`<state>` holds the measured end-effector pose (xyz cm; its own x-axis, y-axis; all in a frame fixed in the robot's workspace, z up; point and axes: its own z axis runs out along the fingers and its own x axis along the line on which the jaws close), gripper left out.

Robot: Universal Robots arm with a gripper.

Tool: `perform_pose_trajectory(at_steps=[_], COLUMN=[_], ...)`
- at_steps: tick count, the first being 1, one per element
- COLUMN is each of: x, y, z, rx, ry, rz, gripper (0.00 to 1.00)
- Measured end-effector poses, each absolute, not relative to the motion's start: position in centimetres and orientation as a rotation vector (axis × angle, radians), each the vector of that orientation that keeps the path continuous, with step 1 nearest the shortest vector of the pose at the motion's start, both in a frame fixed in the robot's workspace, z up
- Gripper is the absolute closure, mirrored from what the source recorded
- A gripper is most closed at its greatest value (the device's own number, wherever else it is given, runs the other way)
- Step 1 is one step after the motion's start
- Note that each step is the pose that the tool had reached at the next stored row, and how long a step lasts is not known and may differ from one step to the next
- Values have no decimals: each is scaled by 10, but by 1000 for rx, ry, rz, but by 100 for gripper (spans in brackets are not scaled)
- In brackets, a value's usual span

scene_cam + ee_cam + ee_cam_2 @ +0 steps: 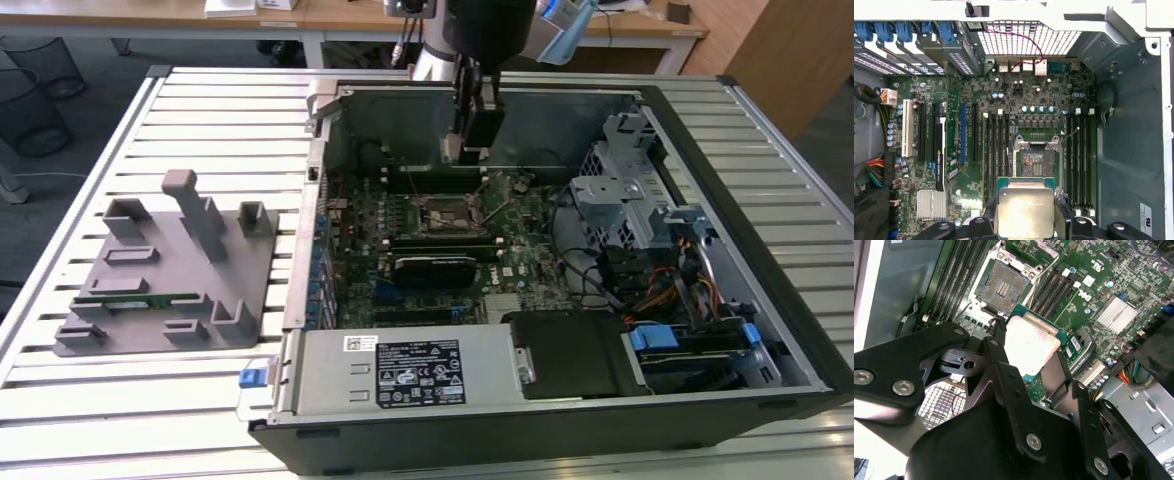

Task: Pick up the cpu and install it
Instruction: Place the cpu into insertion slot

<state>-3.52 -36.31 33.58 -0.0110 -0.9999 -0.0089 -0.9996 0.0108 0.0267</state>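
**Ext view.** Fingers (467,138) hung inside the open PC case (601,430), over the mobo (521,265). Black-framed socket (441,215) lay below the fingertips. Grey jig (160,290) sat on the slatted surface (200,110) outside the case, well apart from the fingers, twd the exterior view's left.

**2nd wrist view.** Cpu (1031,342) was pinched betw. the two black fingers (1004,372), one on each opposite edge. Silver lid faced the cam and a thin green edge showed on the side away from the fingers. Socket (1004,285) sat beyond the fingertips with its contact field bare and nothing seated in it. Cpu was apart from the socket; how far above the board, could not tell. Finned silver heatsink (1116,315) was off to one side of the fingers, well apart.

**1st wrist view.** Cpu (1025,212) was held level betw. the fingers (1063,220). Socket (1036,162) lay mostly past the chip's far edge and was partly overlapped by it. Memory slots (1079,160) ran along both sides of the socket. Wire fan grille (1029,37) was at the case wall, far beyond the fingertips.
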Motion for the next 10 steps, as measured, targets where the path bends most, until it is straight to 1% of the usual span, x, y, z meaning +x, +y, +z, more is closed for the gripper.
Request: perform_pose_trajectory(at_steps=[10], x=[-35], y=[-363], z=[330], rx=[2200], ry=[-2224], rz=[-39], gripper=[47])
